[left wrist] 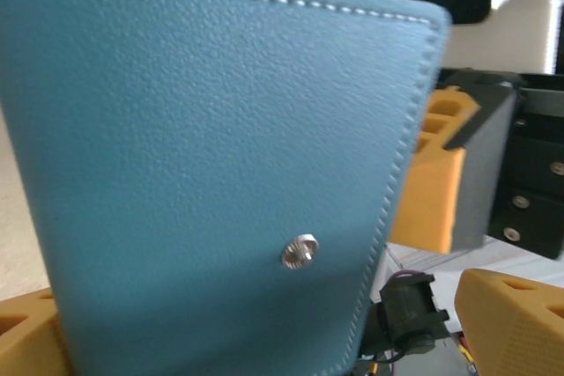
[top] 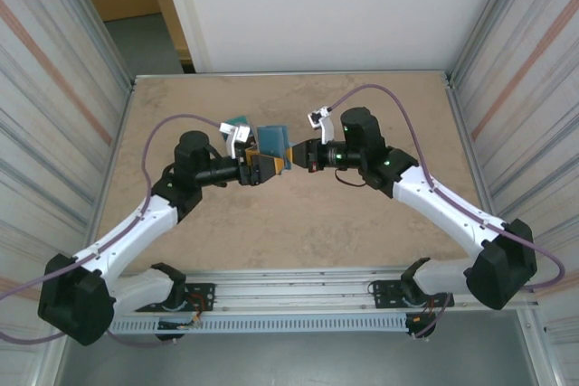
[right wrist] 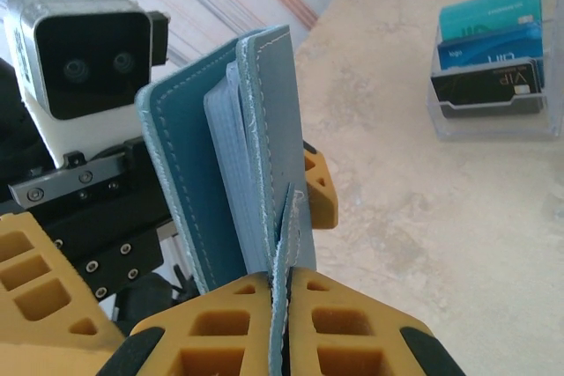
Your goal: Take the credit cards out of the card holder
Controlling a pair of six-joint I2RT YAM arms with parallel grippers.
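The card holder [right wrist: 225, 156] is standing upright above the tabletop [right wrist: 423, 217], between the two arms near the middle of the workspace. The right pincer [right wrist: 284, 292] is pinching the edge of one panel tightly, while the left pincer [top: 261, 166] is sitting spread wide about the outer face, with at least one finger clear of it. The step in hand is probably a re-grip, with the right side carrying the wallet alone. The next move likely calls for the left pincer to get at the inner slots, which are facing away from it behind the panel with the snap stud [left wrist: 300, 253]. Whether any card is sitting in those slots cannot be told. Three credit cards [right wrist: 489, 63] are already standing in a clear tray [right wrist: 493, 125] well apart on the tabletop, and the two pincers are crowding each other closely
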